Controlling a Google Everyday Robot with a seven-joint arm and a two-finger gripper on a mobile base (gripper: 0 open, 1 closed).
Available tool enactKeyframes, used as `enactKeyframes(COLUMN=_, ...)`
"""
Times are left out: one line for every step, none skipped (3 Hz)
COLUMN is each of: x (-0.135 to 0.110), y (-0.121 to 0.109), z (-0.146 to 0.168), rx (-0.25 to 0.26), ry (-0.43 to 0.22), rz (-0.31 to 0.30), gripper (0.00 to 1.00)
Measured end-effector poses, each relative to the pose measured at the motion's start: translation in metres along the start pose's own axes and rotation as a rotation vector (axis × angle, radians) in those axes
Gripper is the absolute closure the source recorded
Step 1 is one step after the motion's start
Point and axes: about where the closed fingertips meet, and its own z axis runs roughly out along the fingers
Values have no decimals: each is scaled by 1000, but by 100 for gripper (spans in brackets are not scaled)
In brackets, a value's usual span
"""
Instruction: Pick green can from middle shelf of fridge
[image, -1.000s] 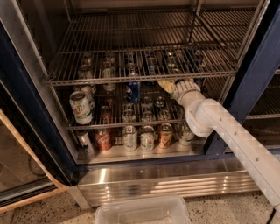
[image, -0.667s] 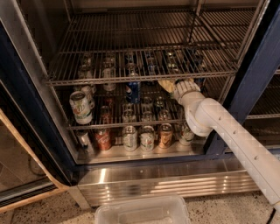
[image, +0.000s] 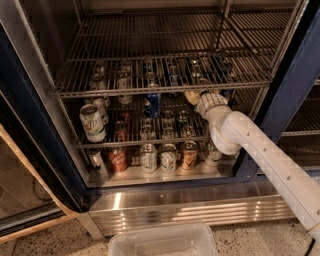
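Note:
The fridge (image: 295, 85) stands open, with a dark blue frame and wire racks. The middle shelf (image: 150, 144) holds a large white can with green print (image: 93, 122) at the left, a blue can (image: 153, 102) further back and several small dark cans with silver rims. One of these, at the gripper's fingers, looks like the green can (image: 185, 126), though its colour is hard to make out. My gripper (image: 192, 96) reaches in from the right. It sits just under the front rail of the bare top rack (image: 150, 65), in among the dark cans, closing on one.
Several cans (image: 169, 157) line the fridge floor below the middle shelf. A ribbed steel base panel (image: 190, 207) runs under them. A clear plastic bin (image: 160, 242) lies on the floor in front. The open door's edge (image: 30, 165) is at the left.

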Motion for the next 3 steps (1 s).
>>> enactKeyframes(x=0, y=0, z=0, rx=0, ry=0, rz=0, gripper=66)
enactKeyframes(x=0, y=0, z=0, rx=0, ry=0, rz=0, gripper=90)
enactKeyframes(x=-10, y=9, z=-17, rx=-17, ry=-1, rz=1, gripper=100)
